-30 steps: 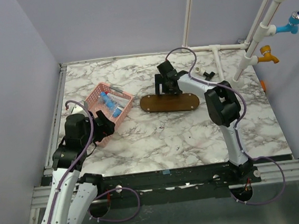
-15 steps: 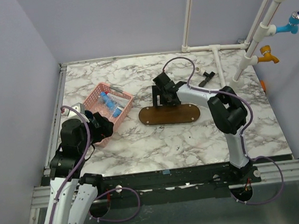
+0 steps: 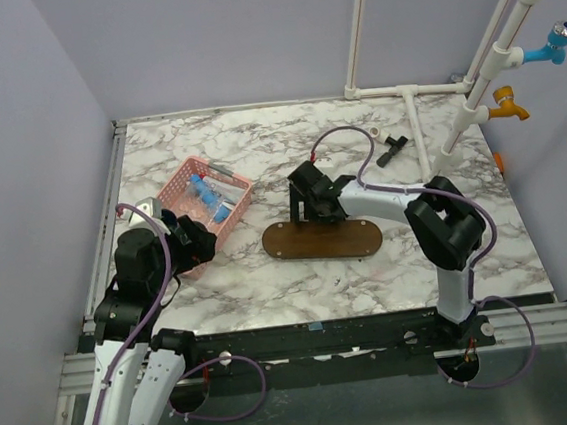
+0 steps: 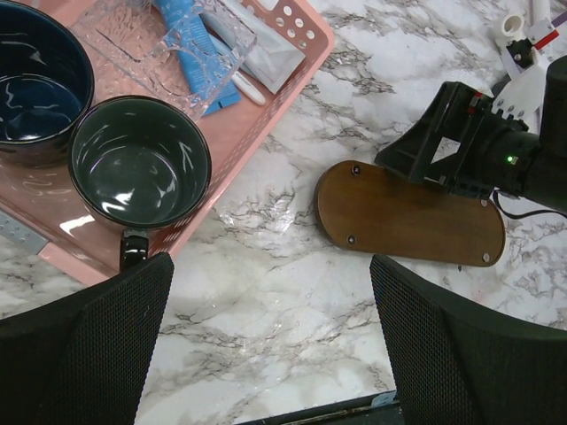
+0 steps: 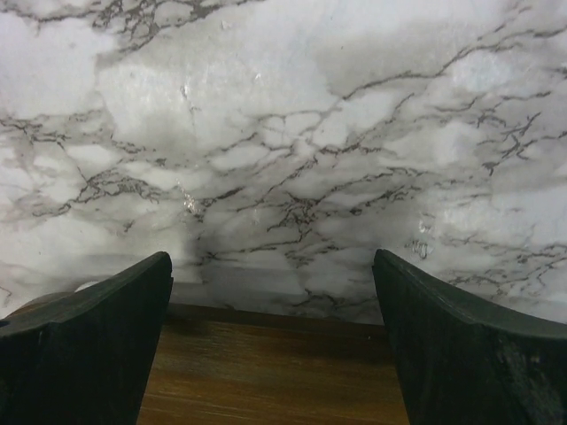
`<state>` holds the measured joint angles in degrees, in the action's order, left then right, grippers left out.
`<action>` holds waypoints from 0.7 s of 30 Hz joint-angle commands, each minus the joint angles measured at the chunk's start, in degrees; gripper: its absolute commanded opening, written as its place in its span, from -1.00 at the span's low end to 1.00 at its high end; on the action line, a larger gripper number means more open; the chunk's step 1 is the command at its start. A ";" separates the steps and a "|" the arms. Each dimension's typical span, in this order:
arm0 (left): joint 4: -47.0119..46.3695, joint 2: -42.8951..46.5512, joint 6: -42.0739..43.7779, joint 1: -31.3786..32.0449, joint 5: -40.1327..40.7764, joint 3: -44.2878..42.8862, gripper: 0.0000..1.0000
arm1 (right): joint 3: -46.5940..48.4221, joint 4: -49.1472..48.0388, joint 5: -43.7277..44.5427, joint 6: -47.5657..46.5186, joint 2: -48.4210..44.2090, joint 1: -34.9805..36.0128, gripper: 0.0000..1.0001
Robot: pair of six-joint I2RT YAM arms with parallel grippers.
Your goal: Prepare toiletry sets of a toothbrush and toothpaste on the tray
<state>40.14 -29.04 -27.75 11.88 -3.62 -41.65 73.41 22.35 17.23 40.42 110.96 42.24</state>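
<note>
Currently | right gripper (image 3: pixel 314 203) at far edge of tray (image 3: pixel 322 241), left gripper (image 3: pixel 192 239) left of it | both spread, empty | I fear right jaws shoving it.

The tray (image 4: pixel 399 217) is matt brown wood, the table (image 4: pixel 266 301) glossy marble-look, the basket (image 4: pixel 248 133) pink perforated plastic

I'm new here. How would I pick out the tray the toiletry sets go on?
Start with the white marble table and look near its middle, to the right of the pink basket. The tray lies flat there, by the right gripper. It is the only wooden thing: a dark brown, shallow oblong with rounded ends, unlike the holed plastic basket.
</note>
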 commanded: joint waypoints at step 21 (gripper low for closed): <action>0.73 0.62 0.33 5.90 2.89 0.86 0.83 | -5.86 7.21 9.19 13.16 -6.45 13.92 0.96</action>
<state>40.18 -28.08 -27.77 16.45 -2.87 -41.52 68.49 25.17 23.38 49.32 107.18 55.55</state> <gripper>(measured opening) 0.918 0.978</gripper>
